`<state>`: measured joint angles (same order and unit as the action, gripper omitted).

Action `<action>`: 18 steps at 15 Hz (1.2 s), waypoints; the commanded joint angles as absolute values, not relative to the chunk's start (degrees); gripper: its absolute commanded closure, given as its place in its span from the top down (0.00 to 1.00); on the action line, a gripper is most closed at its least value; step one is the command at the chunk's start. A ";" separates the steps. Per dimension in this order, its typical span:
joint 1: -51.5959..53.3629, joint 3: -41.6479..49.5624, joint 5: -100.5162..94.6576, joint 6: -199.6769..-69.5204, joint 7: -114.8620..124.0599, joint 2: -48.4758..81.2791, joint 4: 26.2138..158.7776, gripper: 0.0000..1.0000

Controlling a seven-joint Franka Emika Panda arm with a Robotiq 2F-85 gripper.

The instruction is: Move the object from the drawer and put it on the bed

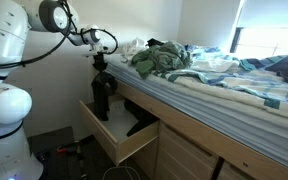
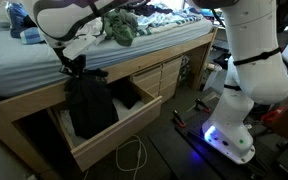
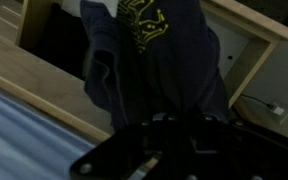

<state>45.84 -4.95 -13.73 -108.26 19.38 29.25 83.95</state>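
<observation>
My gripper [image 1: 100, 63] [image 2: 74, 66] is shut on the top of a dark navy garment with a yellow print [image 3: 149, 55]. The garment [image 1: 102, 95] [image 2: 89, 105] hangs straight down from the jaws above the open wooden drawer [image 1: 109, 140] [image 2: 114, 135] under the bed. The bed [image 1: 234, 85] [image 2: 24, 60] has a striped blue-and-white cover and lies beside and above the hanging garment. In the wrist view the jaws [image 3: 174, 125] are dark and buried in the cloth.
A pile of green and white clothes [image 1: 164, 57] [image 2: 124, 25] lies on the bed near the drawer side. A dark item [image 1: 141, 124] lies inside the drawer. Cables [image 2: 129, 160] lie on the floor. The robot base [image 2: 229, 140] stands close by.
</observation>
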 commanded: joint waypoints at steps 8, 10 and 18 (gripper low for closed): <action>44.88 -8.04 -20.34 -105.64 19.68 25.38 81.74 0.15; 44.89 -8.07 -20.42 -105.64 19.67 25.38 81.75 0.15; 46.24 -8.41 -21.25 -96.00 19.75 24.23 76.98 0.04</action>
<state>45.80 -7.36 -19.82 -103.88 19.44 25.32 81.61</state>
